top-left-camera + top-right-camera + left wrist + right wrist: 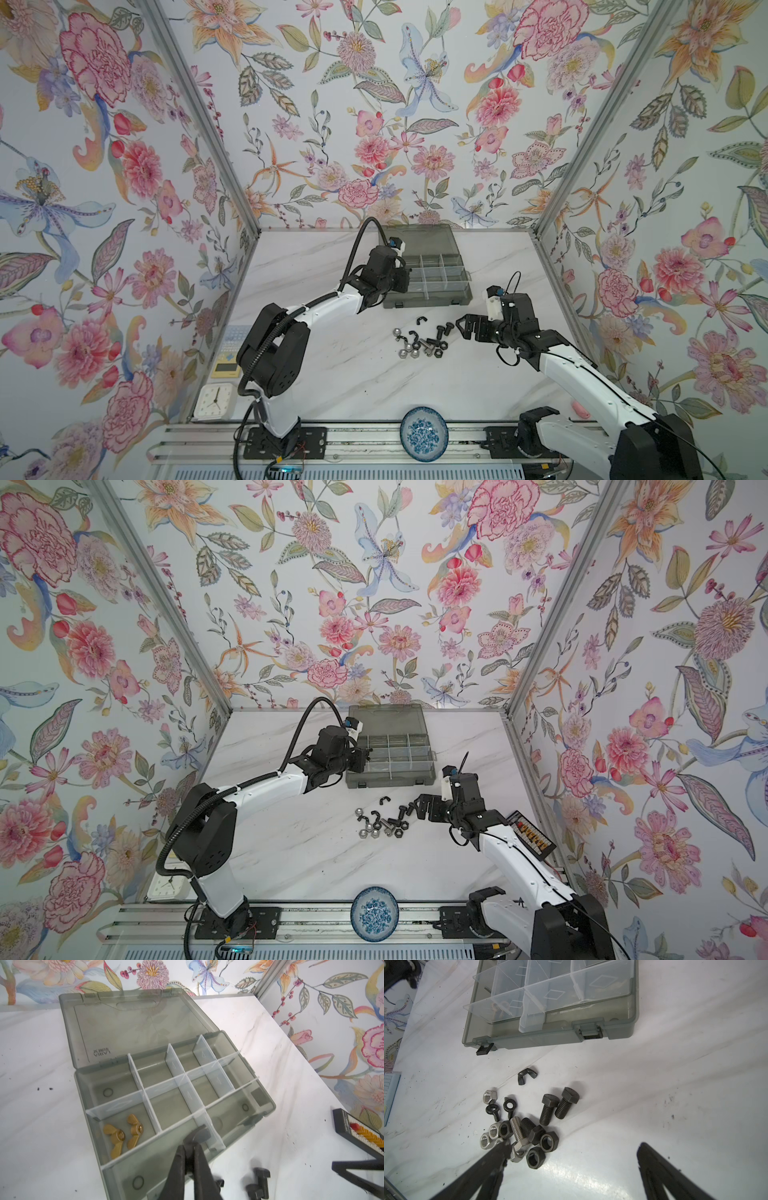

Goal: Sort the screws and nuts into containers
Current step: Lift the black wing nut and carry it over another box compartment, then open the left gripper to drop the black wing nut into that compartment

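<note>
Flowery walls (374, 104), white table (353, 386). Left claw (190, 1144) pinched shut over box (428, 301); holding anything, hard to tell. Right claw (461, 328) wide beside screws (548, 1111) and nuts (535, 1157) on table. Pick one screw lying apart, squeeze gently.

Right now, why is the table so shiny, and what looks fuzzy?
Right wrist view: glare whitens the table near the camera, the nuts look sharp, and the close-up right gripper is fuzzy. Left wrist view: the left gripper and the black screws are blurred.
</note>
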